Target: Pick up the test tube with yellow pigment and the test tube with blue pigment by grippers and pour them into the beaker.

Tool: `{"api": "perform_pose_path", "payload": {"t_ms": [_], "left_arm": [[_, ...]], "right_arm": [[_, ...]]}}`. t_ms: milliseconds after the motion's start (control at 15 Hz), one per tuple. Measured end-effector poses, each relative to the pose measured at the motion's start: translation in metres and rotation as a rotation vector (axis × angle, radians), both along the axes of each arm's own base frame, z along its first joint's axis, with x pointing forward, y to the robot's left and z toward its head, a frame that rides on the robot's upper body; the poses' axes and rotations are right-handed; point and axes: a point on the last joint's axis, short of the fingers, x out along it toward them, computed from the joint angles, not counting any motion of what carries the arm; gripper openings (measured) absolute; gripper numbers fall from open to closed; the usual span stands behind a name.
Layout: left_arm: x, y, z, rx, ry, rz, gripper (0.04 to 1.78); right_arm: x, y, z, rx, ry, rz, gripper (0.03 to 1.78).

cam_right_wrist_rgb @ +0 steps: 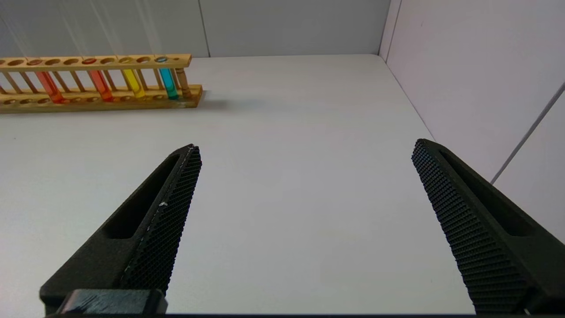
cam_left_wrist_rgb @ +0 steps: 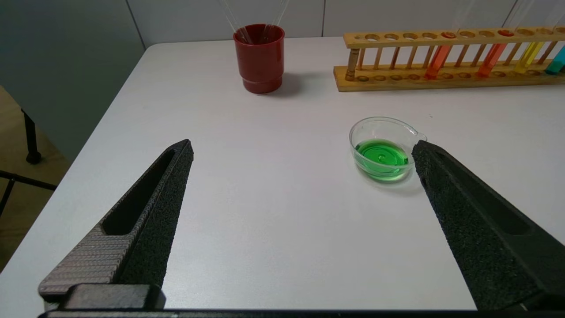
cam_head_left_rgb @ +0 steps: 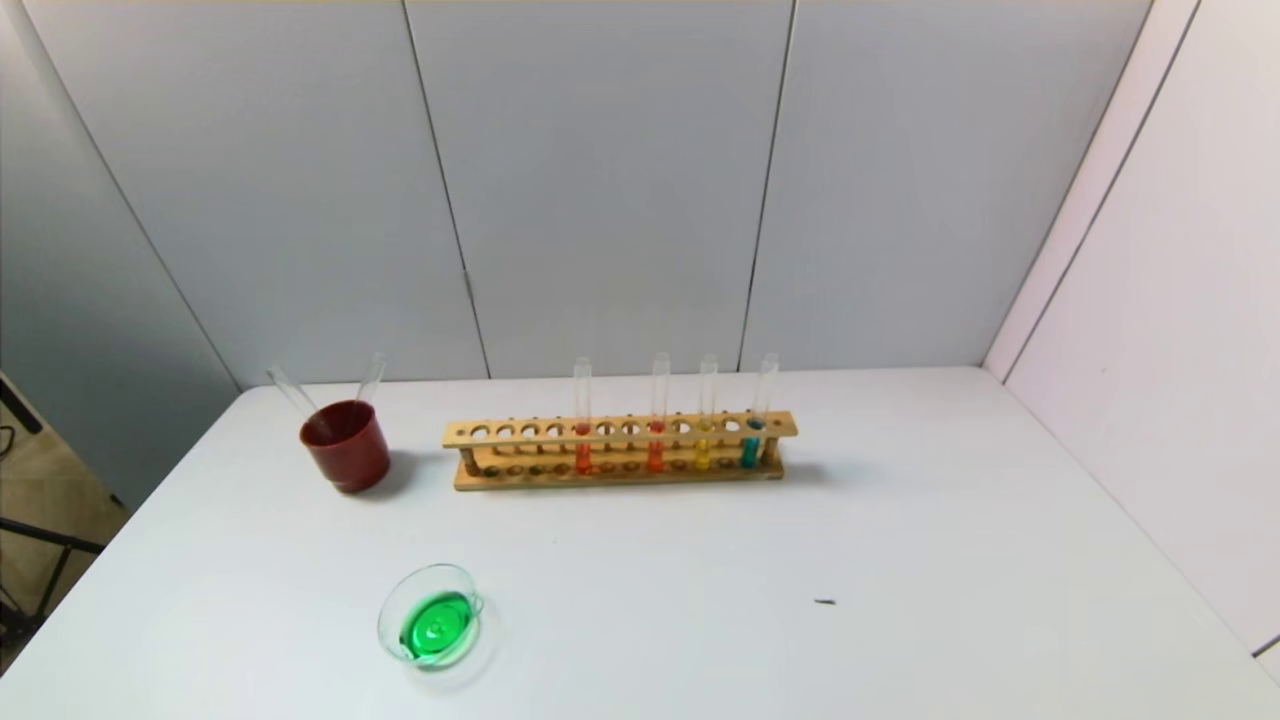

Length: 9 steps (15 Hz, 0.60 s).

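Note:
The test tube with yellow pigment [cam_head_left_rgb: 704,440] [cam_left_wrist_rgb: 528,56] [cam_right_wrist_rgb: 133,83] and the test tube with blue pigment [cam_head_left_rgb: 752,440] [cam_left_wrist_rgb: 557,63] [cam_right_wrist_rgb: 168,83] stand upright at the right end of a wooden rack [cam_head_left_rgb: 620,450]. The beaker [cam_head_left_rgb: 432,612] [cam_left_wrist_rgb: 383,149] sits near the table's front left and holds green liquid. My left gripper [cam_left_wrist_rgb: 302,148] is open and empty, well above the table, the beaker beside one finger. My right gripper [cam_right_wrist_rgb: 304,148] is open and empty over bare table, right of the rack. Neither arm shows in the head view.
Two tubes with orange-red liquid [cam_head_left_rgb: 583,445] [cam_head_left_rgb: 656,443] stand in the rack left of the yellow one. A dark-red cup [cam_head_left_rgb: 345,445] with two empty glass tubes stands left of the rack. Wall panels close the back and right side. A small dark speck [cam_head_left_rgb: 824,602] lies on the table.

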Motion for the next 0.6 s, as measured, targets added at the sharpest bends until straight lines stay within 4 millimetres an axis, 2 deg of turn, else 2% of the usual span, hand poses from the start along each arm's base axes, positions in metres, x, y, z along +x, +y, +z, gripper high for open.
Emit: {"api": "perform_pose_path", "payload": {"t_ms": [600], "left_arm": [[0.0, 0.0, 0.0, 0.0, 0.0, 0.001, 1.75]], "right_arm": [[0.0, 0.0, -0.0001, 0.005, 0.001, 0.0, 1.74]]}}
